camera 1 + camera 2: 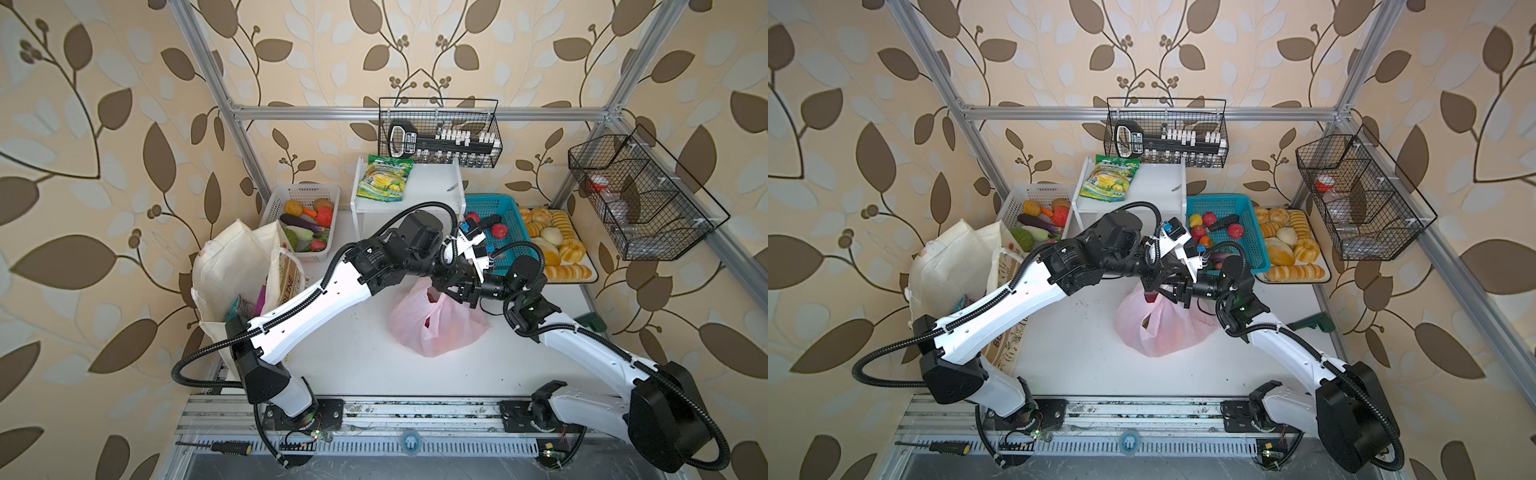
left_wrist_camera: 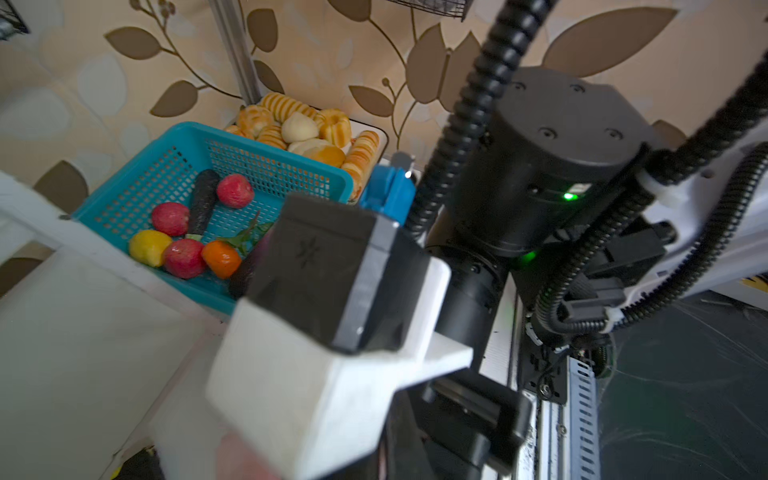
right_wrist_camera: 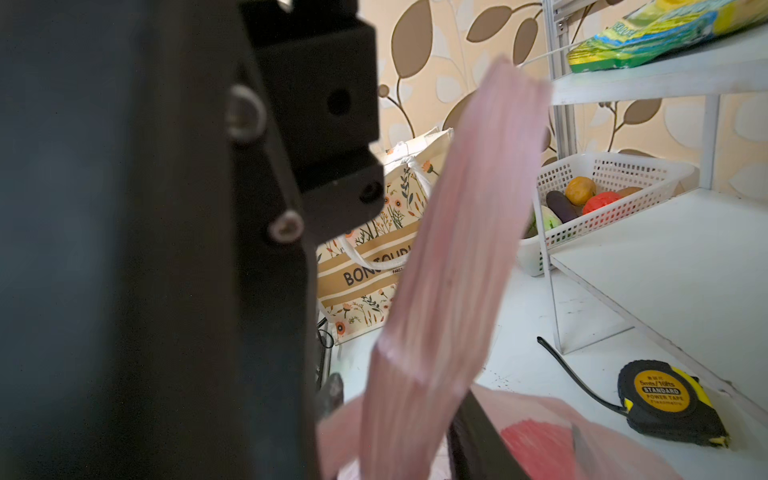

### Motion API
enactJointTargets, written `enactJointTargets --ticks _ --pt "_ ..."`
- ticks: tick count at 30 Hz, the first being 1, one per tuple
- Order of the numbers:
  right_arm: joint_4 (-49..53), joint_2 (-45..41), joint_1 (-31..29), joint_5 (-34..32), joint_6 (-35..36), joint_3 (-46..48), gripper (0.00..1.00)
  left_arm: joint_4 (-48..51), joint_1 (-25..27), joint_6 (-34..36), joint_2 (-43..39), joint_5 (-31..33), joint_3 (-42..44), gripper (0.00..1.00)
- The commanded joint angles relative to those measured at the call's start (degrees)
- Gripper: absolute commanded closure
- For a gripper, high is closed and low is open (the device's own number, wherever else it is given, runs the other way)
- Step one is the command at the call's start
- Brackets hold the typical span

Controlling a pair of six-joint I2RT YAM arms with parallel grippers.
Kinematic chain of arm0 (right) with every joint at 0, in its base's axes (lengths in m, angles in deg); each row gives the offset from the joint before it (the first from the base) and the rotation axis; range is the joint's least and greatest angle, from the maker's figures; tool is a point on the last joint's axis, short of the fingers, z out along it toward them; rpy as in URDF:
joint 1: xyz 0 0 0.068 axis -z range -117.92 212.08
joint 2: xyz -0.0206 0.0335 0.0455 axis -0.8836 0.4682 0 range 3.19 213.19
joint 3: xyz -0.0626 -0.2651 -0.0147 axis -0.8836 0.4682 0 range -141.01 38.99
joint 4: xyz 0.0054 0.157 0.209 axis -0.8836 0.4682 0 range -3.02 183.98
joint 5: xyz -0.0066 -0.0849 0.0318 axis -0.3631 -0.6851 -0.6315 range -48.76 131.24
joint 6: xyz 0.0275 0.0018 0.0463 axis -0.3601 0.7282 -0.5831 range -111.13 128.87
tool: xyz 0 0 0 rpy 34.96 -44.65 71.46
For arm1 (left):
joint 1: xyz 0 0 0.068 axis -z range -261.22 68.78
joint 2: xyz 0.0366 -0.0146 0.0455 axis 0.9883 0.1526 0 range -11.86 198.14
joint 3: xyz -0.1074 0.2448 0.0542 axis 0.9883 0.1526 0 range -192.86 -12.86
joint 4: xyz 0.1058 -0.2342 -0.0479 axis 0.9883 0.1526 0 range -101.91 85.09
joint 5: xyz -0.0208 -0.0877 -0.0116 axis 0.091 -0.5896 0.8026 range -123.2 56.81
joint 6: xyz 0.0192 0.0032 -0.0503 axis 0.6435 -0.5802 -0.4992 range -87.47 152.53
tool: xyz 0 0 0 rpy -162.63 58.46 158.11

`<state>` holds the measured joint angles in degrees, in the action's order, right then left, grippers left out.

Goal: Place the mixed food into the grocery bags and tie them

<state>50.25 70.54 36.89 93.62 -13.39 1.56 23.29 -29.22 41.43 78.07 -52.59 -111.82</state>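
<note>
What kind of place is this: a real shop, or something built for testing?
Probably a staged grocery corner in a robot test cell, not a shop. An aluminium frame surrounds a white table, two robot arms are mounted at its front, and a teal basket holds toy-like fruit.

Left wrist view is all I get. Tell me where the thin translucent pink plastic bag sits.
Observer: The thin translucent pink plastic bag lies mid-table in both top views, nearer the front than the teal plastic basket.
Operator: Now locate the other bag.
Observer: The tall cream canvas tote stands at the left of both top views, beside the white plastic basket.
Operator: Report anything else on the table.
Observer: A yellow-and-black tape measure lies by the white shelf, in the right wrist view.
</note>
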Motion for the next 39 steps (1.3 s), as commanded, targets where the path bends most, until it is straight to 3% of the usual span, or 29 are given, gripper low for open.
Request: enactJointTargets --ticks 1,3,7,11,15,16,18,19,24,28,29,34,39 --pt "-1.85 -0.15 0.57 3.23 0.73 1.12 0.60 -0.93 -1.39 -0.97 0.57 -9.07 -3.60 1.00" --pt "-1.94 0.26 0.96 3.58 0.66 1.14 0.62 -1.07 -2.53 -2.13 1.24 -12.05 -4.34 1.00" --pt "-5.03 0.65 1.74 3.63 -2.15 1.87 0.77 -0.43 -3.75 -3.12 2.19 -15.02 -5.46 1.00" --pt "-6.83 0.16 1.90 2.85 -3.92 2.76 0.92 -0.48 -4.02 -3.63 2.27 -15.43 -5.39 1.00" --pt "-7.08 -0.38 2.05 0.28 -5.37 3.77 0.99 -2.46 -4.02 -4.56 1.22 -14.04 -4.35 0.95" --pt "-7.18 -0.55 2.10 -0.29 -5.94 3.90 1.00 -3.26 -4.02 -4.91 0.60 -13.29 -3.66 0.91" --pt "-7.65 -0.58 2.16 -1.76 -7.06 4.25 1.00 -4.61 -4.02 -5.72 -0.88 -11.47 -2.39 0.50" --pt "-7.33 -0.65 2.16 -2.88 -7.44 4.31 1.00 -5.06 -4.02 -5.81 -1.83 -10.61 -1.60 0.40" --pt "-4.84 0.31 2.24 -5.58 -7.72 3.72 1.00 -8.24 -4.02 -8.50 -9.34 -3.30 2.99 0.20" --pt "-4.84 0.28 2.23 -5.42 -8.12 3.35 1.00 -9.78 -4.54 -12.12 -14.96 15.72 8.66 0.09" --pt "-4.31 0.17 2.21 -5.49 -7.82 3.21 1.00 -8.75 -5.56 -13.27 -15.28 17.60 8.86 0.08" --pt "-2.24 -0.47 2.23 -5.14 -6.62 2.65 1.00 -3.18 -12.08 -16.98 -12.70 6.09 6.79 0.05" --pt "-2.16 -0.55 2.09 -3.77 -6.33 2.54 1.00 2.75 -13.86 -16.12 -7.01 -1.80 2.03 0.08"
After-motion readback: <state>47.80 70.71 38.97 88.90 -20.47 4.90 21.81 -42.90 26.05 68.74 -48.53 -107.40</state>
